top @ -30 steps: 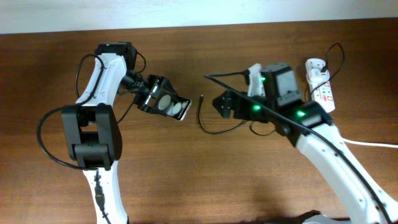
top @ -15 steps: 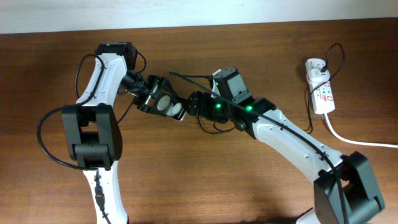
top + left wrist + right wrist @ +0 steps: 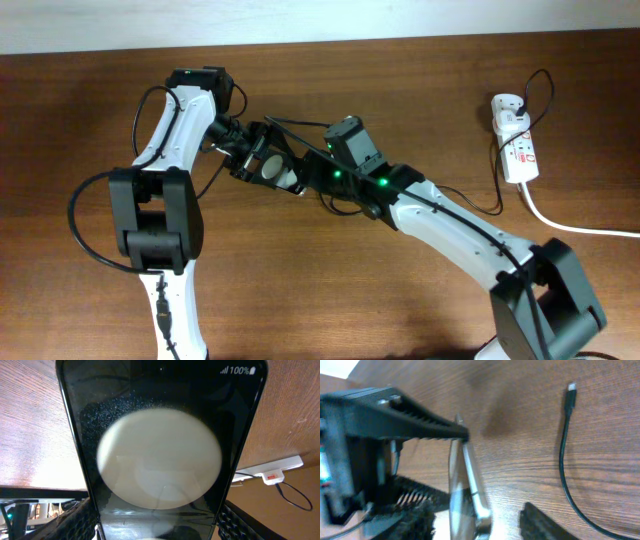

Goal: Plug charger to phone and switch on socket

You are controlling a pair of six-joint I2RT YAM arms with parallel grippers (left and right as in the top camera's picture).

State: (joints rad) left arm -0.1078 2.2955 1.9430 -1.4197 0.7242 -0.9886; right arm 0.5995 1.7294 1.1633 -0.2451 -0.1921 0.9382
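Here our left pincer (image 3: 258, 161) clamps the phone (image 3: 160, 390); our right pincer (image 3: 477, 519) gapes around its edge — closing could wrench it loose, the charger (image 3: 563, 462) lying unheld.

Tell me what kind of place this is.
Probably a robotics lab bench: a left arm and a right arm work at a wooden table, with a white power strip lying on it.

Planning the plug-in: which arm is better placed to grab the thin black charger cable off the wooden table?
Right, probably. The left gripper is clamped on the black slab phone; the right gripper is open, and the thin black charger cable lies loose on the table near it.
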